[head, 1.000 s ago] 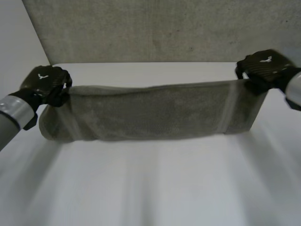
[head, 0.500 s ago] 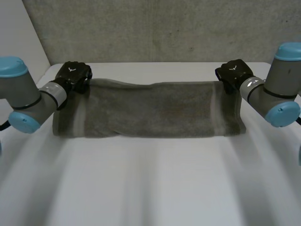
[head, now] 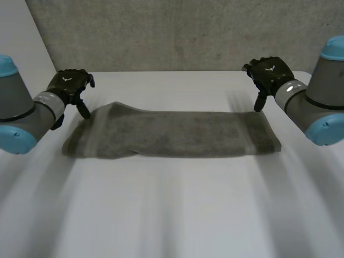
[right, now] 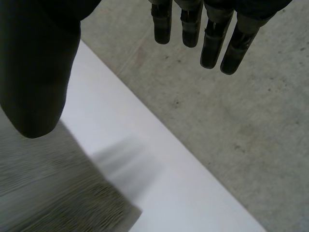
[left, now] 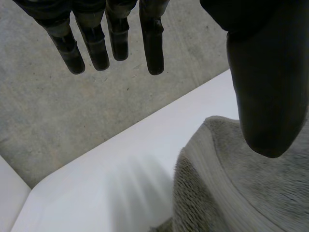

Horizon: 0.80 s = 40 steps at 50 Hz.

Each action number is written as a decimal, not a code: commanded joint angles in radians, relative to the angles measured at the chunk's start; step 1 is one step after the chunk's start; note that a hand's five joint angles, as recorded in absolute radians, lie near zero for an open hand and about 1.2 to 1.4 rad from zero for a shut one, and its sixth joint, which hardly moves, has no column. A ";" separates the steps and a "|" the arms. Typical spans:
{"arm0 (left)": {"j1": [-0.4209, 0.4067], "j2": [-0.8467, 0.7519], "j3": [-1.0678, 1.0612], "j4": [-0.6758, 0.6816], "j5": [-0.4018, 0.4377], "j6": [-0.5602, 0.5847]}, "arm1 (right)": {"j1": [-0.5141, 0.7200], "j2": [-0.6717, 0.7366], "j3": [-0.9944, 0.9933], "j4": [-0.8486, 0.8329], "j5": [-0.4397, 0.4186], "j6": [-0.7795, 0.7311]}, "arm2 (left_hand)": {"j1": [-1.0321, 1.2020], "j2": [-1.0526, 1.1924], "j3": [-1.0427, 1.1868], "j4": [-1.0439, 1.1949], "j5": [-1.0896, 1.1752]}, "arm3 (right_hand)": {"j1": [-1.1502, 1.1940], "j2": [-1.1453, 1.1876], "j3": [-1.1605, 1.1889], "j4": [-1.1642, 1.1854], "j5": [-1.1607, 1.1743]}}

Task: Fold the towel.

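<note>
Left robot hand: the black left robot hand [head: 69, 83] hovers palm down at the far left corner of the grey-green terry towel [head: 172, 134]. Its fingers [left: 113, 38] are straight and spread wide from the thumb [left: 265, 92], holding nothing. I cannot tell whether the thumb tip touches the cloth.
Right robot hand: the black right robot hand [head: 270, 72] hovers at the towel's far right corner, fingers [right: 212, 34] straight and splayed apart from the thumb [right: 38, 72], gripping nothing.
Arms: the grey left arm [head: 21, 115] with light-blue caps comes in from the left, and the matching right arm [head: 317, 105] from the right.
Towel: it lies as a long folded band running left to right across the middle of the desk. Its far left corner is slightly humped, and there is a pale stripe near each short end.
Count: two robot hands, two arms, one towel.
Desk: one white desk [head: 172, 215].
Wall: a grey concrete wall [head: 177, 32] stands beyond the far edge.
</note>
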<state>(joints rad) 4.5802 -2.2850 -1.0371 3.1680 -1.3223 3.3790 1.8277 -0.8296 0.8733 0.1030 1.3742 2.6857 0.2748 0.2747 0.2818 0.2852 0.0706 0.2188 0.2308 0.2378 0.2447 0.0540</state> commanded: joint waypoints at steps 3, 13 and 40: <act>0.012 0.142 -0.208 0.049 0.006 0.013 | -0.033 -0.150 0.292 0.000 -0.032 -0.044 | -0.047 -0.046 -0.054 -0.057 -0.017 | -0.044 -0.056 -0.063 -0.070 -0.054; 0.032 0.185 -0.328 0.055 0.011 0.011 | -0.114 -0.141 0.478 -0.054 -0.119 -0.141 | -0.047 -0.046 -0.054 -0.057 -0.017 | -0.040 -0.052 -0.059 -0.066 -0.050; 0.022 0.236 -0.413 0.061 0.009 0.010 | -0.176 0.017 0.469 -0.201 -0.136 -0.170 | -0.050 -0.049 -0.057 -0.060 -0.020 | 1.079 1.067 1.060 1.053 1.069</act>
<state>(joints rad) 4.5998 -2.0495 -1.4496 3.2281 -1.3122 3.3900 1.6798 -0.8192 1.3467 -0.1066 1.2308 2.5374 0.2748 0.2747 0.2819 0.2853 0.0706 0.8370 0.8389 0.8342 0.8344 0.6616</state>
